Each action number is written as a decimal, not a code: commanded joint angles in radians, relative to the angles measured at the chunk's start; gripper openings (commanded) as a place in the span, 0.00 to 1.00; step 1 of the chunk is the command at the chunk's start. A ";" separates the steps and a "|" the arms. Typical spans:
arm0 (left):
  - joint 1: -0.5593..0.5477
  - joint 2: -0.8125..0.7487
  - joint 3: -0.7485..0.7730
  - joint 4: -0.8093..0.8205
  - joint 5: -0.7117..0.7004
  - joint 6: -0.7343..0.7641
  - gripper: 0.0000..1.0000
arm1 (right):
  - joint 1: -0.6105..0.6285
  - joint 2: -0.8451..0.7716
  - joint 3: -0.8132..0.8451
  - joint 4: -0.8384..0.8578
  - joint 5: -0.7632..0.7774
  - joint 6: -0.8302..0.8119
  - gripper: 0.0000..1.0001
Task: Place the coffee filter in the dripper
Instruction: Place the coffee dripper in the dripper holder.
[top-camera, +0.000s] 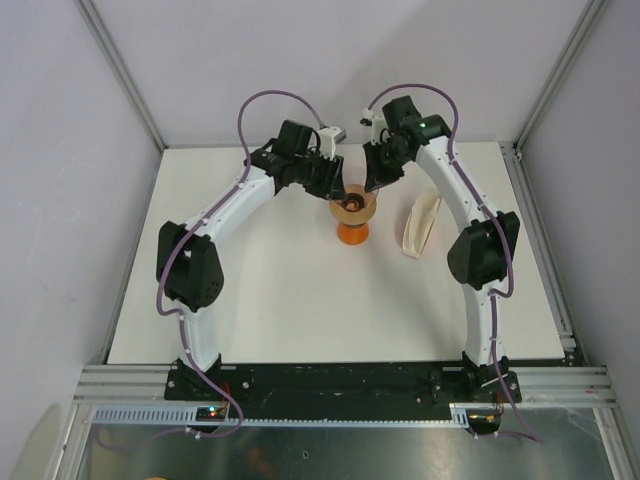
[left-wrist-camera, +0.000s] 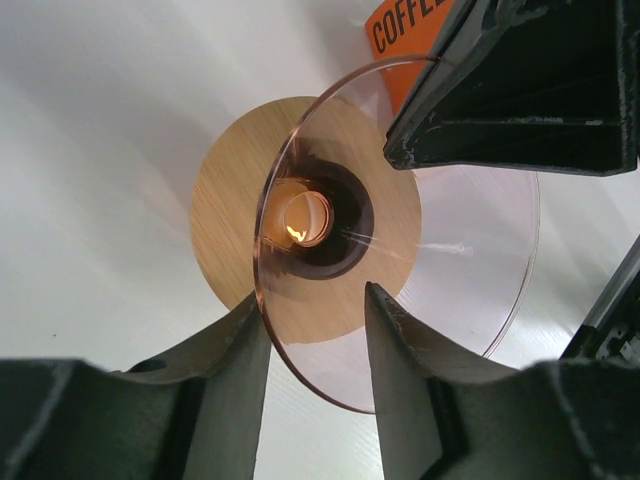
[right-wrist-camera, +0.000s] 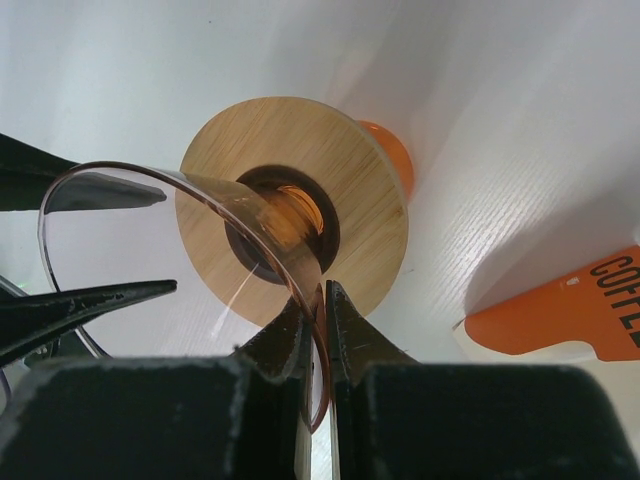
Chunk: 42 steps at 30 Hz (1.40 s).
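Lying nearest: a cream pack of filters (top-camera: 420, 225) with an orange label rested on the white table (top-camera: 250, 300), right of the beaker and apart from it.
Stand: an orange beaker (top-camera: 352, 236) stood upright near the table's middle, with a flat wooden ring (right-wrist-camera: 340, 160) across its mouth.
Task's thing: the dripper (right-wrist-camera: 120, 230) was a clear pinkish funnel with a thin glossy wall and a wide round rim. Its narrow end met the ring's dark centre hole.
Right gripper (right-wrist-camera: 320, 295): fingers were pressed almost together, pinching the dripper's rim.
Left gripper (left-wrist-camera: 313, 295): fingers were spread, straddling the opposite rim; contact could not be told.
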 joint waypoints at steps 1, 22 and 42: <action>-0.004 -0.032 0.044 -0.054 0.017 0.032 0.47 | 0.009 0.049 0.028 -0.088 0.056 -0.007 0.07; 0.016 -0.021 0.104 -0.077 -0.004 0.042 0.59 | 0.015 0.024 0.141 -0.038 0.018 -0.004 0.49; 0.029 -0.016 0.166 -0.095 -0.032 0.064 0.56 | 0.051 -0.137 0.010 0.148 0.058 -0.316 0.48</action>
